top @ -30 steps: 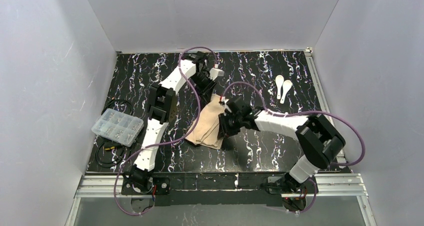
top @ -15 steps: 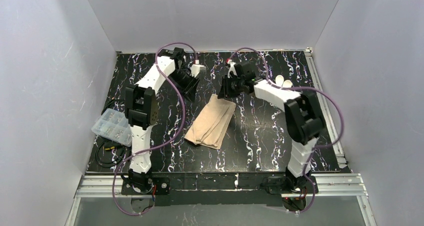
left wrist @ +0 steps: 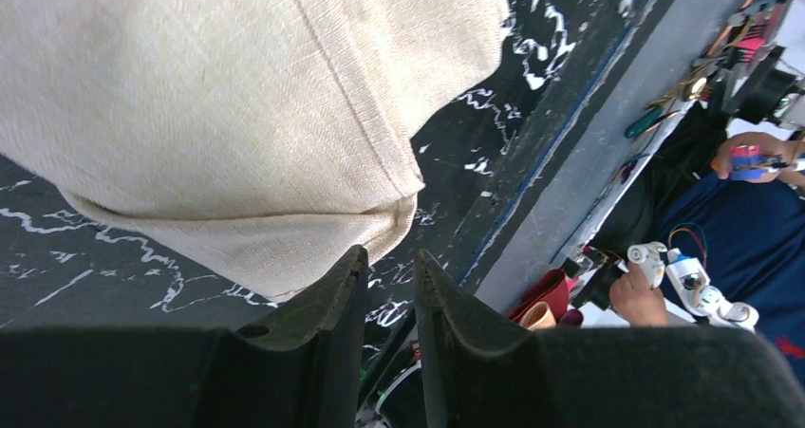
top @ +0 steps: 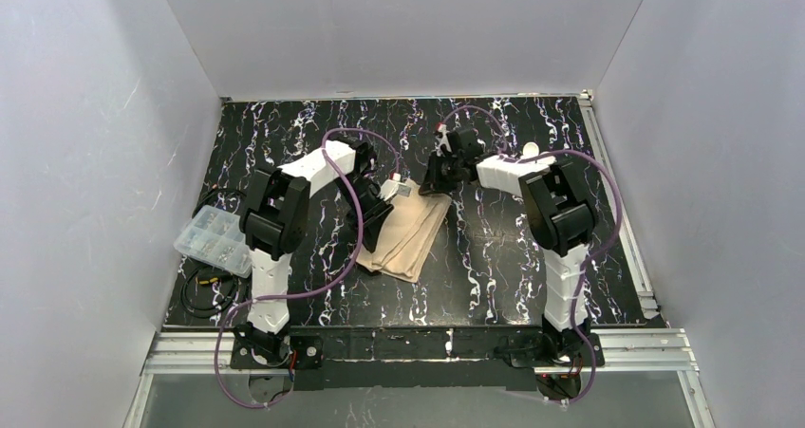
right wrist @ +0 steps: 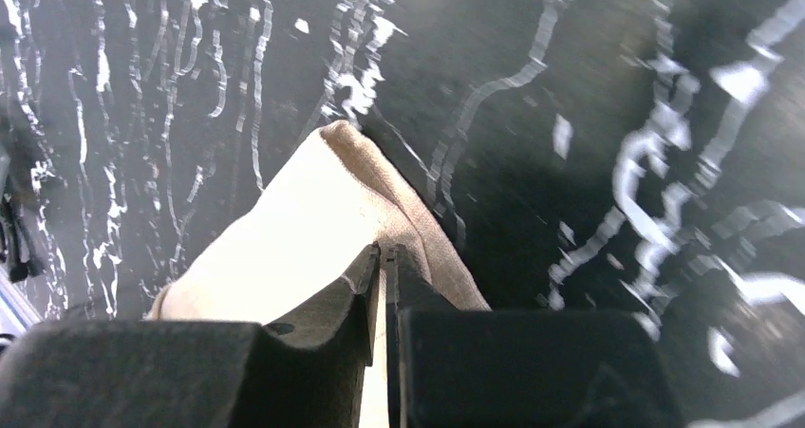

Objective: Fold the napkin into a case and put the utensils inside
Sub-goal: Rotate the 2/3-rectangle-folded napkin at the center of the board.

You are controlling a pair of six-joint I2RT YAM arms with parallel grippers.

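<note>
The napkin (top: 410,231) lies folded into a long narrow beige case on the black marbled table, running from near left to far right. My left gripper (top: 373,227) sits low at its left long edge. In the left wrist view the jaws (left wrist: 389,257) stand a narrow gap apart with only table between them, the cloth (left wrist: 237,96) just beside the left finger. My right gripper (top: 435,179) is at the case's far end. In the right wrist view it (right wrist: 383,250) is pinched on the cloth's far corner (right wrist: 294,229). Of the white utensils, only a small piece (top: 530,150) shows behind the right arm.
A clear plastic compartment box (top: 220,239) sits at the table's left edge, with black cables (top: 204,290) in front of it. Grey walls close in three sides. A metal rail (top: 418,347) runs along the near edge.
My left gripper swung from the far left of the table down to the napkin's left edge. My right gripper moved from the napkin's middle to its far end and stays there.
</note>
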